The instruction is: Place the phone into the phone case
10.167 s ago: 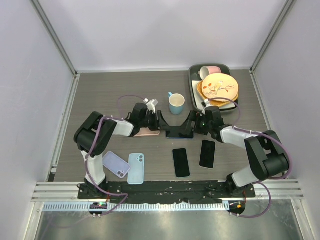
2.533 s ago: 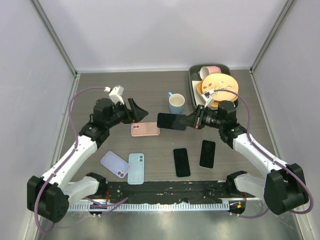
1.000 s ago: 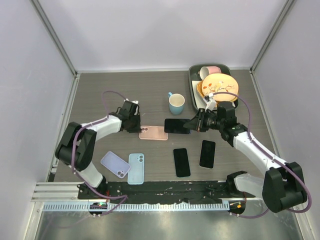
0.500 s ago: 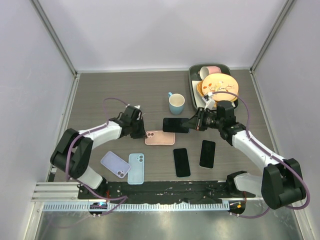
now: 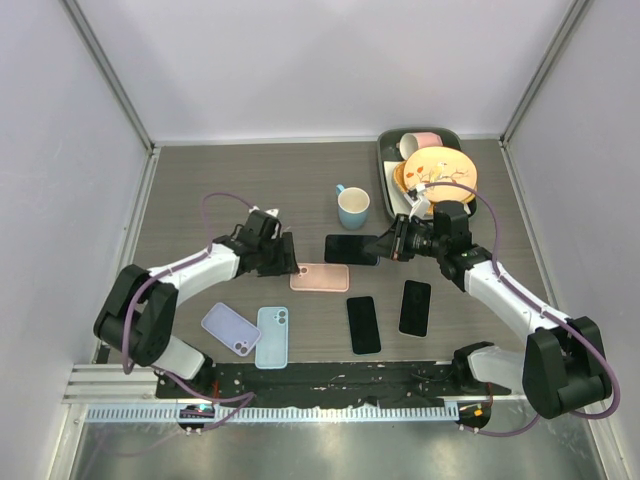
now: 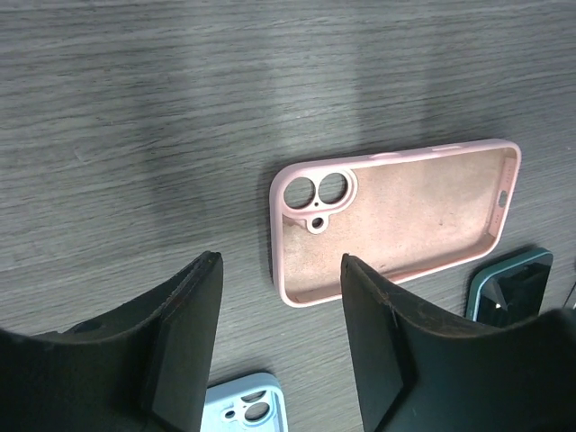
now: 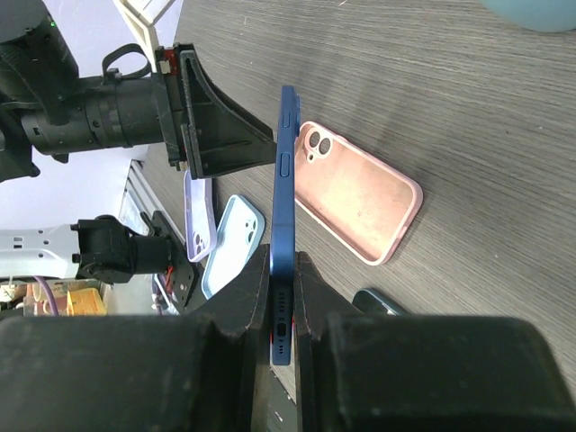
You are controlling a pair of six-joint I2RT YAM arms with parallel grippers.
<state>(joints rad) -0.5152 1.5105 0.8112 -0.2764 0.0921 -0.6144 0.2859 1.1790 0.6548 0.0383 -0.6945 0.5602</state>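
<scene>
On the desk (image 5: 200,190) centre I see the pink phone case (image 5: 319,277) lying open side up, my left fingers (image 6: 184,333) spread wide just beside its camera end, my right fingers (image 7: 247,301) clamped on the dark blue phone (image 5: 350,249), just beyond the case's far edge

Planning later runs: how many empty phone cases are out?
3: pink silicone phone case mid-table; lavender phone case and light blue phone case side by side near the left arm's base.
</scene>
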